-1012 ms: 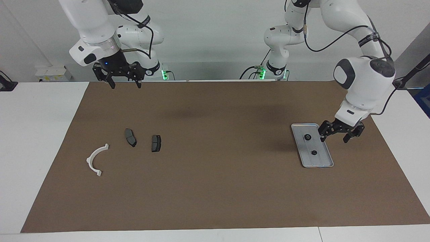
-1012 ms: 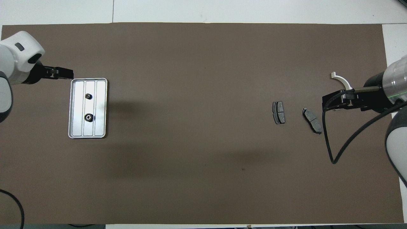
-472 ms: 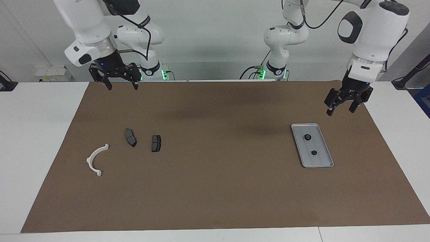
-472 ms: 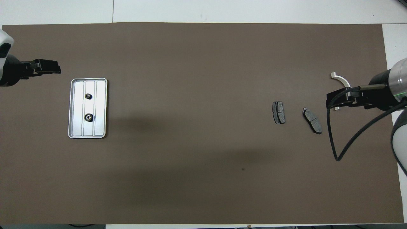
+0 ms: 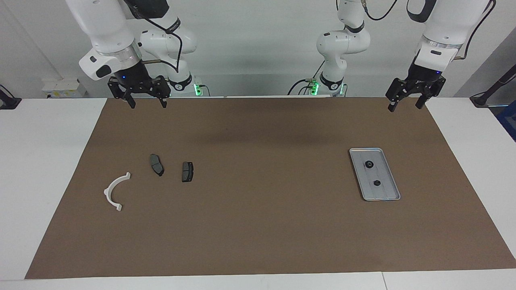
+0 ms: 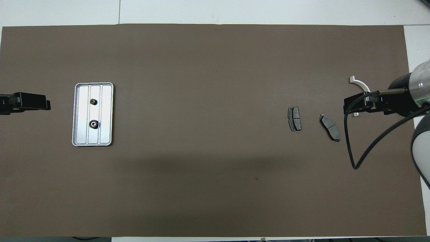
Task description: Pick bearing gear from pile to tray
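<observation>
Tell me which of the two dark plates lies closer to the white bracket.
The narrower, tilted dark plate, which lies beside the white bracket. The other, squarer plate sits one step on toward the tray.

Facing camera: high, across the table, looking at both robots. Overhead camera: high above the robots' end, looking steeply down. Both cover the whole brown mat (image 5: 258, 225), half a turn apart

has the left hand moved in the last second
Yes. The left hand has risen from beside the tray and drawn back toward the robots, open and empty.
</observation>
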Robot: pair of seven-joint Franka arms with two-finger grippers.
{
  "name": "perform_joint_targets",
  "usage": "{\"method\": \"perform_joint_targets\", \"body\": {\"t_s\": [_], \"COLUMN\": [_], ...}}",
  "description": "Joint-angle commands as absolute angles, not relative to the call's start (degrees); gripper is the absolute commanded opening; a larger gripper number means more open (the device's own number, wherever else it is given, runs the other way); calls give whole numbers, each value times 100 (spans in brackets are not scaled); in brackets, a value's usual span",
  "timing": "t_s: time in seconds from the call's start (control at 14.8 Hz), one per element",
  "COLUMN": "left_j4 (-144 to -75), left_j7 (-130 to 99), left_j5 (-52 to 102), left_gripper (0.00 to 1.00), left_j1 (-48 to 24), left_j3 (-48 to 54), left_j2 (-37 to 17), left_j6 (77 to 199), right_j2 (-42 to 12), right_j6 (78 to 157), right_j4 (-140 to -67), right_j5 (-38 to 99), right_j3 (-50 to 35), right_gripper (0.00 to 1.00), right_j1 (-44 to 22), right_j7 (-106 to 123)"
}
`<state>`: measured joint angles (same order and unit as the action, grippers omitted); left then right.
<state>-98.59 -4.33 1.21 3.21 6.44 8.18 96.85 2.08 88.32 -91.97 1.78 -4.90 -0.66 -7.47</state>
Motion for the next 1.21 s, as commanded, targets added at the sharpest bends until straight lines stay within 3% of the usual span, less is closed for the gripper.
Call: {"method": "perform_joint_targets", "body": {"t_s": [0.0,0.27,1.15], "left_j4": [-9703,-9326,-9290], "left_j7": [-316,-325,185], "left_j5": [193,202,536], "left_gripper": [100,100,100], "left_j1": [272,238,79], "left_j3": [624,633,677], "left_j2": [756,519,492], "left_j6": [9361,9018,8965], "right_j2": [264,272,290], "right_j6": [8956,8956,8965], "right_j4": [-9308,-9316,-9325], "right_j5": [325,325,325], "right_j3": [-316,-316,-316], "right_gripper": [100,100,100], "right_j1": [-185,-176,-141], "right_j7": [-624,-624,-633]}}
